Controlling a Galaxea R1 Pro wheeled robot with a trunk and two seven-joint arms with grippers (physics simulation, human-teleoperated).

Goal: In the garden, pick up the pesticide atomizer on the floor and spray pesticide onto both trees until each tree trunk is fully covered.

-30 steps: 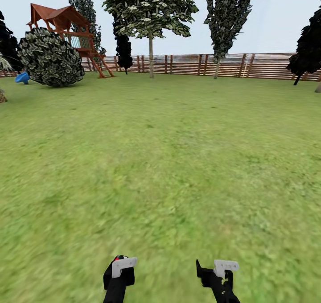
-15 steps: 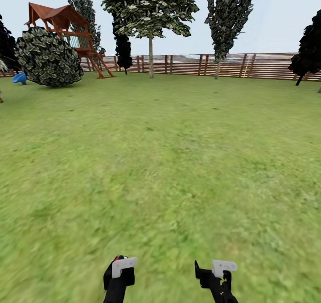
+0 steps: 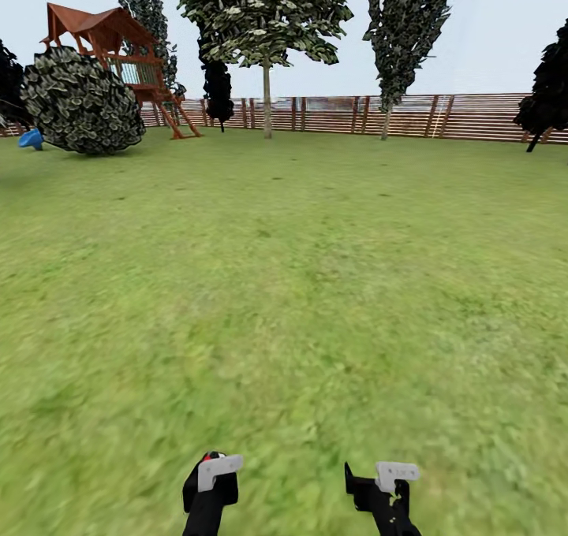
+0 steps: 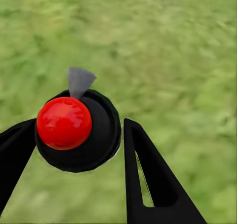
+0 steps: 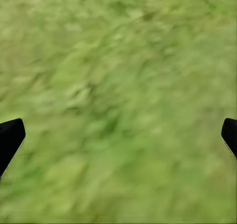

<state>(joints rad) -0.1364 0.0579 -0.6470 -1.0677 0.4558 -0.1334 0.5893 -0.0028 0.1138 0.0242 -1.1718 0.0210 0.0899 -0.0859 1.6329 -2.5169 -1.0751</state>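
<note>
My left gripper [image 4: 79, 152] is shut on the pesticide atomizer [image 4: 64, 122], a round black body with a red cap and a small grey nozzle, held between the two black fingers above the grass. In the head view the left gripper [image 3: 211, 473] sits low at the bottom edge, with a bit of red showing at its top. My right gripper [image 3: 386, 479] is beside it, open, with nothing between its fingertips [image 5: 11, 137], only lawn. The trees and their trunks are in view. No pesticide specks are visible.
Green lawn [image 3: 300, 284] stretches ahead to a brown slatted fence [image 3: 442, 115]. Thin-trunked leafy trees [image 3: 267, 16] stand by the fence, black-leaved ones [image 3: 546, 87] at the right. A round bush [image 3: 80, 101] and a wooden play tower [image 3: 118, 43] stand far left.
The whole view has spread a little outward, so the camera has moved slightly forward. The right gripper has shifted a touch; the left still holds the atomizer.
</note>
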